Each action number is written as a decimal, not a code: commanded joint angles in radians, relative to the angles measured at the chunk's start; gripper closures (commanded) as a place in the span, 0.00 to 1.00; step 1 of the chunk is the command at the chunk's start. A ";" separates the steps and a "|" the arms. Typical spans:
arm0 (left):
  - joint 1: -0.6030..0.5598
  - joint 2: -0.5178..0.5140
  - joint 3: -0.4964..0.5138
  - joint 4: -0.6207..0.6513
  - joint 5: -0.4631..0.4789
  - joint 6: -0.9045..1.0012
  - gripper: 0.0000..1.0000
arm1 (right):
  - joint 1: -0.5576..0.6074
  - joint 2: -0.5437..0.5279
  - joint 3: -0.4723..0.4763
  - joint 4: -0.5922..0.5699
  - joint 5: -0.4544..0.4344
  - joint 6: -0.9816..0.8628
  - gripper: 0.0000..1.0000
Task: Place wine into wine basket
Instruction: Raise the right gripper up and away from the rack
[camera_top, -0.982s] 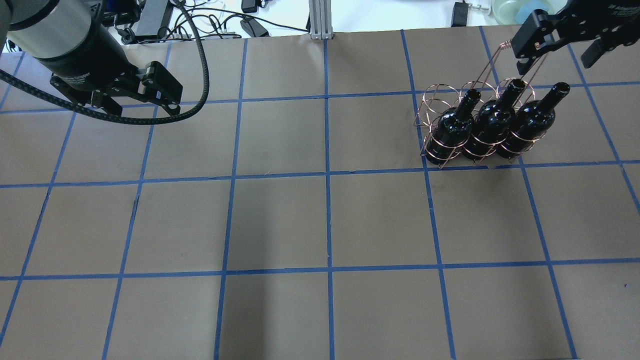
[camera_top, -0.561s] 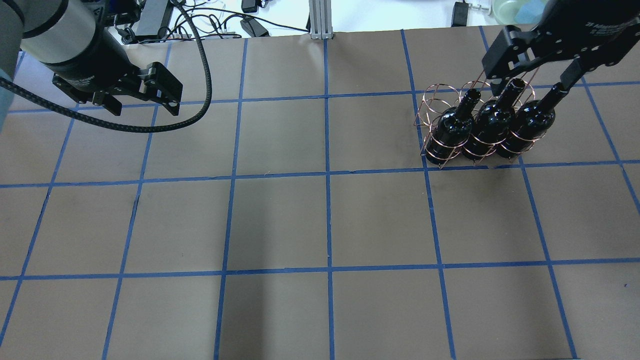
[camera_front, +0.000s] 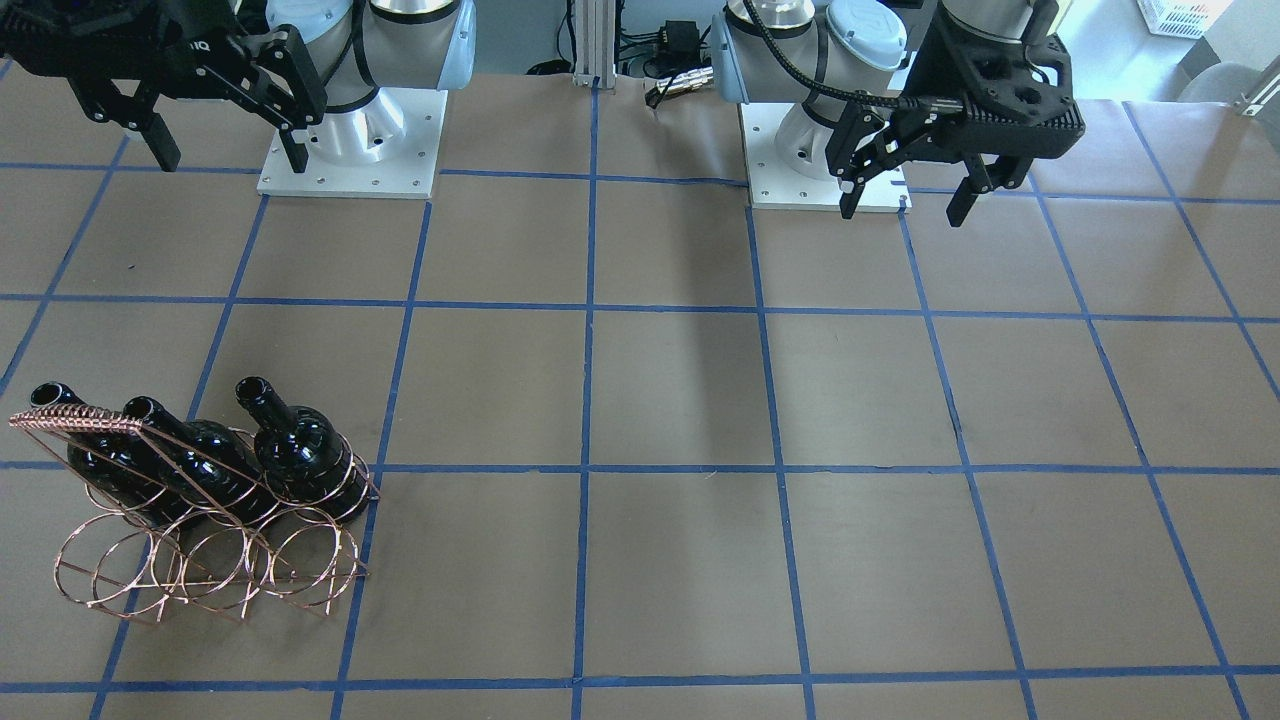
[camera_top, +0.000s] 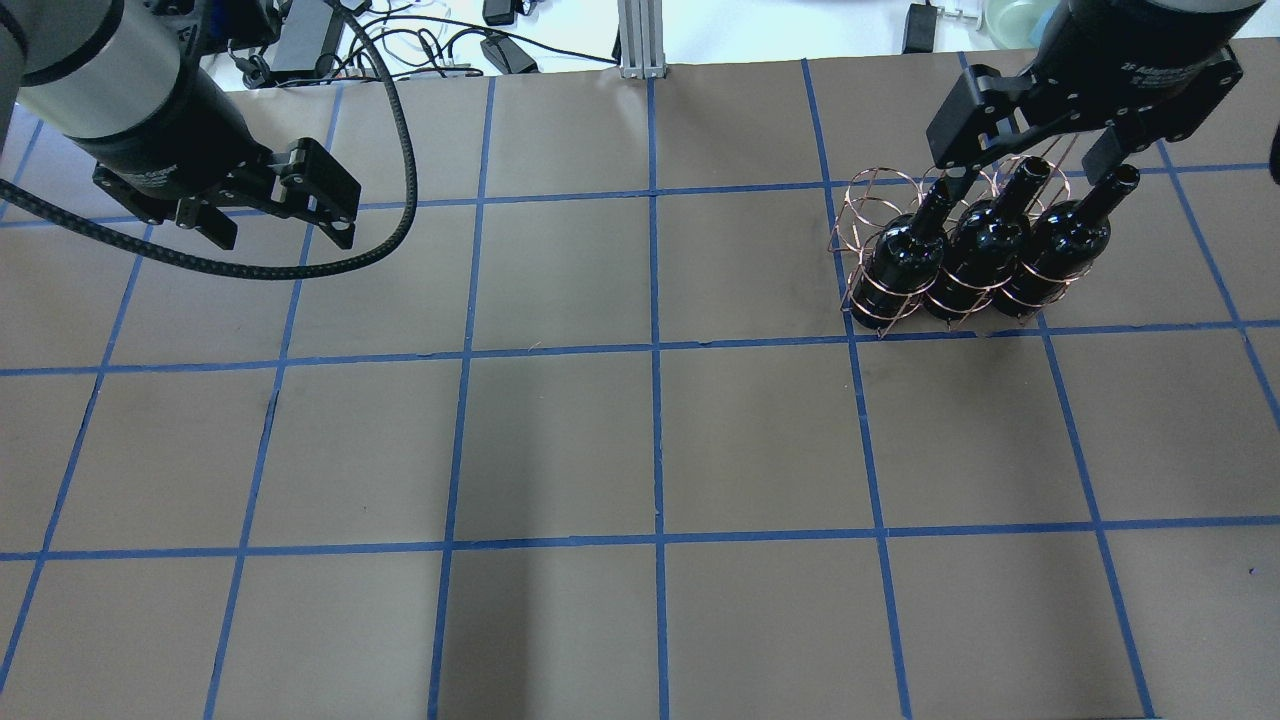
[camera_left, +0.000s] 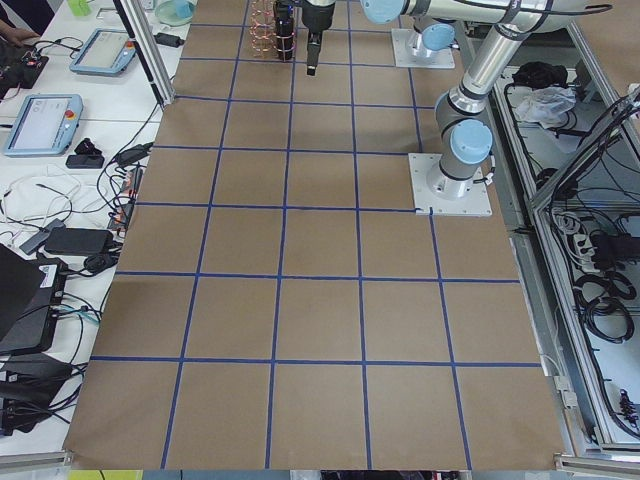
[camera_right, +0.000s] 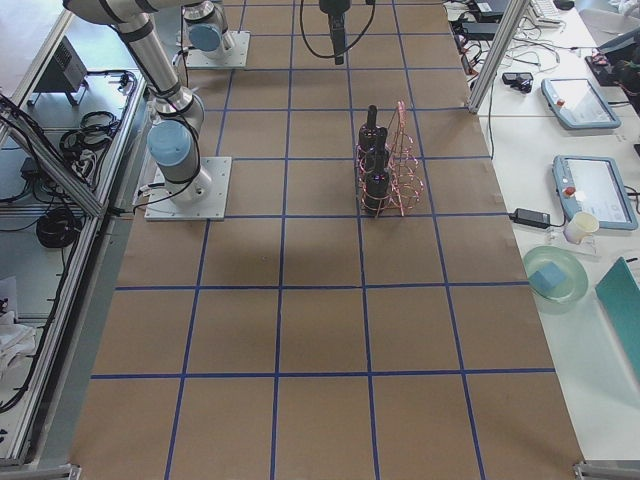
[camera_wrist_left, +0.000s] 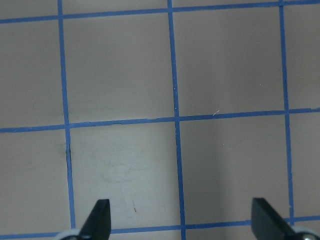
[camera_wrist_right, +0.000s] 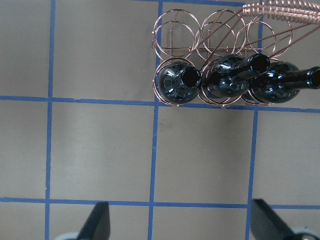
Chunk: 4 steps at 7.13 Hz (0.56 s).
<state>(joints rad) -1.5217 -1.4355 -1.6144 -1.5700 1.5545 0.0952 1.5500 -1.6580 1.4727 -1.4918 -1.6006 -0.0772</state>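
copper rack with one row filled, both grippers empty
three glossy black glass wine bottles (camera_top: 985, 240) stand upright, side by side, in the robot-side row of the rose-copper wire basket (camera_front: 158, 568); the far row of rings holds none. the right gripper (camera_front: 230, 155) hangs on the robot's side of the bottles, fingers spread wide and gripping nothing. the left gripper (camera_front: 903, 205) is likewise spread and bare over the brown paper table cover (camera_top: 560, 440), well apart from the rack. every bottle in view is seated, so placing looks finished. the next move, i judge, is only a pull-away that avoids brushing the necks or the raised coil-wrapped handle (camera_front: 75, 419).
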 joint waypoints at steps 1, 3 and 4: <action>0.000 0.004 -0.001 -0.012 -0.002 0.000 0.00 | -0.001 0.004 -0.003 -0.004 -0.001 0.000 0.00; 0.000 0.003 -0.004 -0.010 -0.008 0.000 0.00 | -0.001 0.004 -0.003 -0.002 -0.004 0.001 0.00; 0.000 0.000 -0.004 -0.007 -0.010 0.000 0.00 | -0.002 0.004 -0.003 -0.001 -0.012 -0.001 0.00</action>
<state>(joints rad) -1.5217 -1.4333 -1.6175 -1.5794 1.5467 0.0951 1.5489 -1.6537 1.4696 -1.4939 -1.6059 -0.0770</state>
